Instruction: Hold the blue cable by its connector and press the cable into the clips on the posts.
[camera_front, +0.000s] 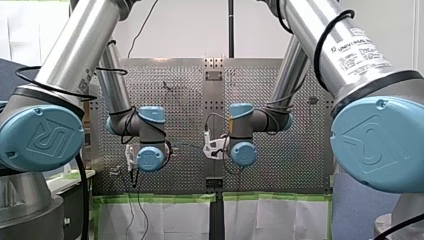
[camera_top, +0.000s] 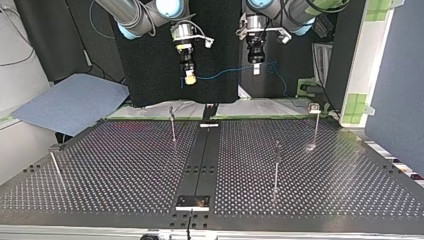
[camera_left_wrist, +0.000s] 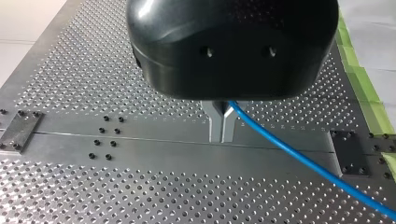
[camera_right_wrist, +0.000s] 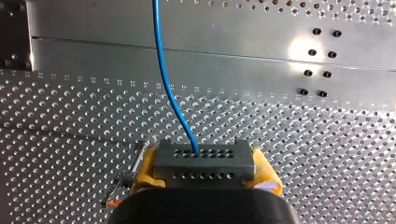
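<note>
The blue cable (camera_top: 227, 73) hangs in the air between both grippers, above the far edge of the perforated table (camera_top: 125, 165). My right gripper (camera_right_wrist: 204, 171), with yellow pads (camera_right_wrist: 145, 169), is shut on the grey connector (camera_right_wrist: 205, 156), and the cable leaves it ahead. My left gripper (camera_left_wrist: 222, 136), with metal fingers, is shut on the blue cable (camera_left_wrist: 299, 158), which trails off beside it. At the top view's left is my right gripper (camera_top: 190, 78) and at its right my left gripper (camera_top: 256, 68). Thin posts (camera_top: 173, 124) (camera_top: 276, 167) (camera_top: 315, 125) stand on the table below, apart from the cable.
A fourth, leaning post (camera_top: 55, 167) stands near the table's edge at the top view's left. A smooth metal strip (camera_top: 202, 155) runs down the table's middle. A black cloth (camera_top: 70, 102) lies beyond the table, and green tape (camera_left_wrist: 369, 98) marks its border.
</note>
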